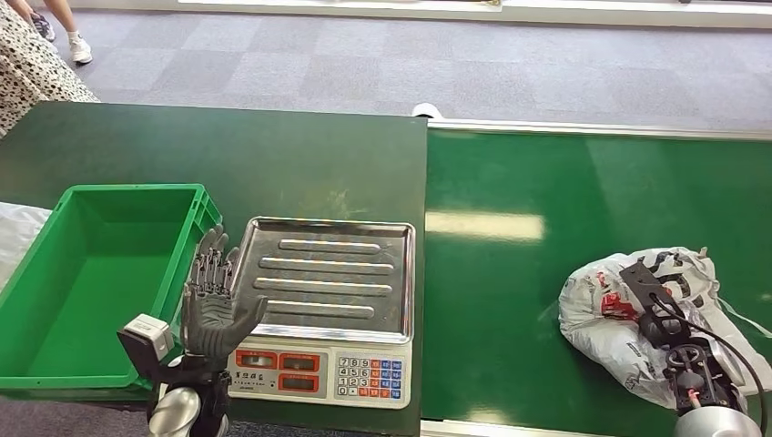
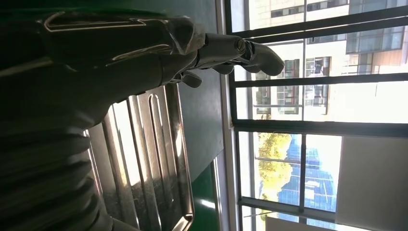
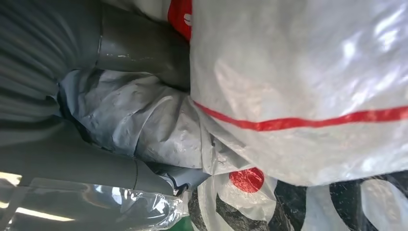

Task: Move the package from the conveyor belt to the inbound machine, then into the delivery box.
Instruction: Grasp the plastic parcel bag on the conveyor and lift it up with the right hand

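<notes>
The right hand (image 1: pixel 672 320) lies on the package (image 1: pixel 628 332) at about four o'clock in the head view. In the right wrist view the right hand (image 3: pixel 137 57) has its thick grey thumb and a finger pressed into the crumpled white plastic of the package (image 3: pixel 298 86) (red stripe and red dot plain to see), so it grips the bag. The package rests on the green conveyor belt (image 1: pixel 546 273), well apart from the scale.

The left hand (image 1: pixel 211 305) stands upright at seven o'clock, palm showing, fingers straight and slightly apart, holding nothing. In the left wrist view the left hand (image 2: pixel 144 62) stretches out above the steel tray (image 2: pixel 159 159).

Just beside the left hand, toward six o'clock, sits the inbound machine (image 1: pixel 328 314), a weighing scale with a ribbed steel tray (image 1: pixel 332 273) and a keypad front. At eight o'clock the green delivery box (image 1: pixel 55 300) sits on the dark green surface (image 1: pixel 228 146), its rim just beside the left hand. A person's legs (image 1: pixel 64 27) show at eleven o'clock on the grey floor (image 1: pixel 364 55).
</notes>
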Robot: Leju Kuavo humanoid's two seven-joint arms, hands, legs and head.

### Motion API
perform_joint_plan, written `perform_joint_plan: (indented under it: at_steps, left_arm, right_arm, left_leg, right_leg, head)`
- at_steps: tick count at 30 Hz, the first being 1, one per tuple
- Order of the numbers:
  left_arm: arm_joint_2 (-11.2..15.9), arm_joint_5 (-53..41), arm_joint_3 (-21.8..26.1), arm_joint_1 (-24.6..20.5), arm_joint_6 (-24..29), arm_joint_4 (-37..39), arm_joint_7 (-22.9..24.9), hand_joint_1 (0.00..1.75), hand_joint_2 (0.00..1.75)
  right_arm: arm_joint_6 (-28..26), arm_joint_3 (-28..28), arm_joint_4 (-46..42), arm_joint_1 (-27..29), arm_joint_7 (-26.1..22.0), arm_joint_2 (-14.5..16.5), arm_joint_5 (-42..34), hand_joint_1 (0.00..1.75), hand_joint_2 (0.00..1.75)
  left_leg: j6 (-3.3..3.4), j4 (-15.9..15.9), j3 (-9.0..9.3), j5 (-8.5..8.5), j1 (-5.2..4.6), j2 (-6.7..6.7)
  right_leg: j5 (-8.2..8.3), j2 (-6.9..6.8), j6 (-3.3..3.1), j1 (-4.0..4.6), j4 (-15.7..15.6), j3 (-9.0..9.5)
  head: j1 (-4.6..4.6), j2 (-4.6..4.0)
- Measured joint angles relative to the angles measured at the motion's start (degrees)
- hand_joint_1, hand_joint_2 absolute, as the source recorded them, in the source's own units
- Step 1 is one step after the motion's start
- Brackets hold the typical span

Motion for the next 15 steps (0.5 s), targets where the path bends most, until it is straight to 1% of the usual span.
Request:
perform_joint_plan:
  at_steps: [4, 8, 11, 15]
  left_arm:
    - [-0.05, -0.13, 0.40, 1.24, 0.11, -1.70, -0.10, 0.00, 1.75]
    - [-0.19, -0.68, 0.86, 2.93, 0.09, -3.25, -0.83, 0.00, 1.75]
    - [-0.33, -0.87, 1.20, 3.74, 0.09, -4.06, -1.16, 0.00, 1.75]
    - [-0.44, -0.97, 1.46, 4.15, 0.09, -4.56, -1.18, 0.00, 1.75]
  right_arm:
    - [-3.61, 0.51, -1.86, -0.24, -3.93, 1.42, -2.11, 1.75, 1.75]
    - [-8.03, 1.88, -7.82, 1.11, -7.57, 3.15, -5.26, 1.75, 1.75]
    - [-8.91, 2.74, -12.54, 2.55, -8.37, 4.30, -6.30, 1.75, 1.75]
    - [-8.93, 3.31, -15.93, 3.72, -8.53, 5.28, -6.58, 1.75, 1.75]
  left_leg:
    - [0.00, 0.00, 0.01, 0.01, 0.00, 0.01]
    - [-0.01, 0.00, -0.03, 0.01, 0.00, -0.02]
    - [-0.01, 0.00, -0.09, 0.00, 0.00, -0.02]
    - [-0.01, 0.00, -0.12, 0.00, 0.00, -0.03]
  right_leg:
    - [0.00, 0.00, 0.00, 0.00, 0.00, -0.03]
    - [-0.01, -0.01, 0.00, 0.00, 0.01, -0.08]
    - [-0.01, 0.00, 0.00, 0.00, 0.01, -0.14]
    - [-0.01, -0.01, 0.00, 0.00, 0.01, -0.17]
  head:
    - [-0.01, 0.00]
    - [-0.01, 0.00]
    - [-0.01, 0.00]
    - [-0.01, 0.00]
